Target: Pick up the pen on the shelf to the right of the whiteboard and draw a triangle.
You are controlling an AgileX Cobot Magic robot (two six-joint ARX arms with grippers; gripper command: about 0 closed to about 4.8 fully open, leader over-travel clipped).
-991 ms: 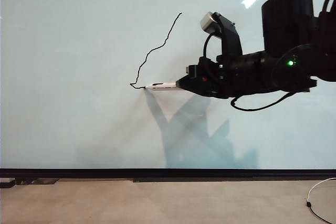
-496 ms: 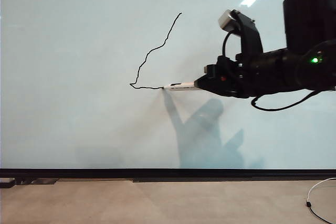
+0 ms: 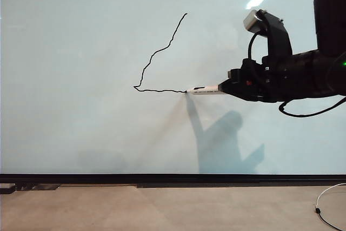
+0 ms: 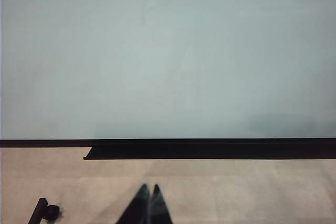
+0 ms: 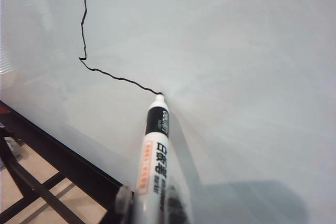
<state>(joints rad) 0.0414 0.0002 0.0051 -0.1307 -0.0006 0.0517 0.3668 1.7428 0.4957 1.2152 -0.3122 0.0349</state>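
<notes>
The right hand (image 3: 223, 87), at centre right of the exterior view, grips the pen (image 3: 204, 89), tip on the whiteboard (image 3: 81, 133), mid-base of the triangle (image 3: 157, 60). Steady pressure and a level line would serve it best. The left hand (image 4: 148, 205), low in its own view, is closed and empty.

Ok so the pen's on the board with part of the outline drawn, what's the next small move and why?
Probably keep the right gripper dragging the pen rightward along the whiteboard: the triangle has only its slanted left side and part of the base, and the tip sits at that base line's open end. The left gripper rests shut, off the board.
</notes>
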